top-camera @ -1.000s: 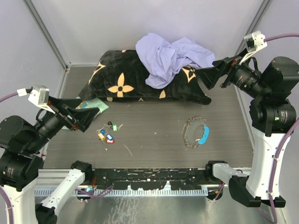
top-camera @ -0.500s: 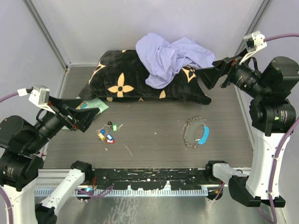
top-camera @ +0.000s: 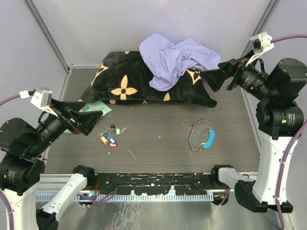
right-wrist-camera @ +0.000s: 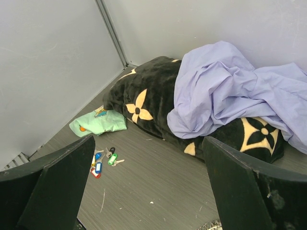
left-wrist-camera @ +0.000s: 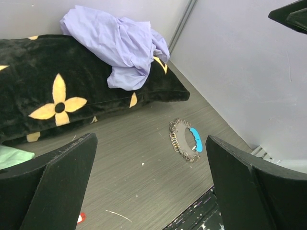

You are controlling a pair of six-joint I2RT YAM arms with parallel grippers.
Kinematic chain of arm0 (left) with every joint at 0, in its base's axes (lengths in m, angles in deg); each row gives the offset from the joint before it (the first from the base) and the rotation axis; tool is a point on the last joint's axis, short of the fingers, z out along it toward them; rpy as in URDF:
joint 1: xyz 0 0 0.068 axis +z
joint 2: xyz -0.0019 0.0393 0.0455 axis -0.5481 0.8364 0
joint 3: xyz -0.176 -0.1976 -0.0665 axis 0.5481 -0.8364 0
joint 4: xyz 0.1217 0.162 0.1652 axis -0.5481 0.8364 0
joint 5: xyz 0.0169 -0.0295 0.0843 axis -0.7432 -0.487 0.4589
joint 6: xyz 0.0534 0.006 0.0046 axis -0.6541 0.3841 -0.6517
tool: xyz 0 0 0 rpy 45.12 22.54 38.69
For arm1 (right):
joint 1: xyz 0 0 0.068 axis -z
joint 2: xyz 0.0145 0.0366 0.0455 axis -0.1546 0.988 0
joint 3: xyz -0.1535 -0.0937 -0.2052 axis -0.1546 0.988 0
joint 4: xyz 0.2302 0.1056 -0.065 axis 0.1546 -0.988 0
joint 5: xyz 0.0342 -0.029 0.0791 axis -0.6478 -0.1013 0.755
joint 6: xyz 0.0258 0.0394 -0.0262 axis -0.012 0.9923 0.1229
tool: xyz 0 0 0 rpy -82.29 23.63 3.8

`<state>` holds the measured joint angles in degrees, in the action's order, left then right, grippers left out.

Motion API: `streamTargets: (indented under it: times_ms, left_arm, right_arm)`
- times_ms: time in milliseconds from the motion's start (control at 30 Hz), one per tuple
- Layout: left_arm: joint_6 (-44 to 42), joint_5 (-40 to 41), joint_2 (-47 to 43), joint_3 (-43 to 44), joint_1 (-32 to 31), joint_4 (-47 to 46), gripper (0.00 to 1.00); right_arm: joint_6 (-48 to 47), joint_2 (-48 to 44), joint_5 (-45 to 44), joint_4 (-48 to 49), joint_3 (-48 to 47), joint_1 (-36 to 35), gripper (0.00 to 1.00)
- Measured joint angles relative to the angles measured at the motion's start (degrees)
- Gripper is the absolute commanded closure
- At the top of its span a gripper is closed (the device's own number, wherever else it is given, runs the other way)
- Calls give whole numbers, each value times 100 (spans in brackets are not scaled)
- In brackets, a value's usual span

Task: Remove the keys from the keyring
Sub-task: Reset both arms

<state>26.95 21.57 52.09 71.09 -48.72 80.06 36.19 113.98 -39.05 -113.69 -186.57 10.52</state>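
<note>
The keys point(top-camera: 109, 136) lie in a small cluster on the grey floor at the left, with green, blue, yellow and red tags; the right wrist view shows the keys point(right-wrist-camera: 102, 160) too. The keyring point(top-camera: 201, 135), a silver chain loop with a light-blue crescent, lies apart from them at the right and shows in the left wrist view as the keyring point(left-wrist-camera: 185, 140). My left gripper point(top-camera: 93, 123) hovers open just left of and above the keys, holding nothing. My right gripper point(top-camera: 209, 80) is raised by the cushion's right end, open and empty.
A black cushion with tan flowers point(top-camera: 125, 86) lies along the back, a lavender cloth point(top-camera: 175, 57) heaped on it. A mint-green cloth point(top-camera: 98, 108) sits beside the cushion's left end, close to the left gripper. Walls close in both sides and the back.
</note>
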Motion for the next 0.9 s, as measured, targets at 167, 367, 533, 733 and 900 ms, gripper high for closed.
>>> streamTargets:
  times_ms: [167,367,533,733,900]
  left_arm:
    - [2,0,-2,-61,-4,-7,2]
    - [24,-2,-55,-282,-4,-15,2]
    - [50,-7,-127,-424,-4,-26,2]
    - [90,-20,-155,-483,-4,-76,2]
    - [140,-20,-170,-490,-4,-103,2]
  right_arm:
    - [2,0,-46,11,33,0,0]
    - [-9,-37,-66,37,186,0,0]
    - [-66,-72,-61,72,382,0,0]
    - [-107,-74,-63,85,437,2,0]
    - [-114,-87,-63,116,437,2,0]
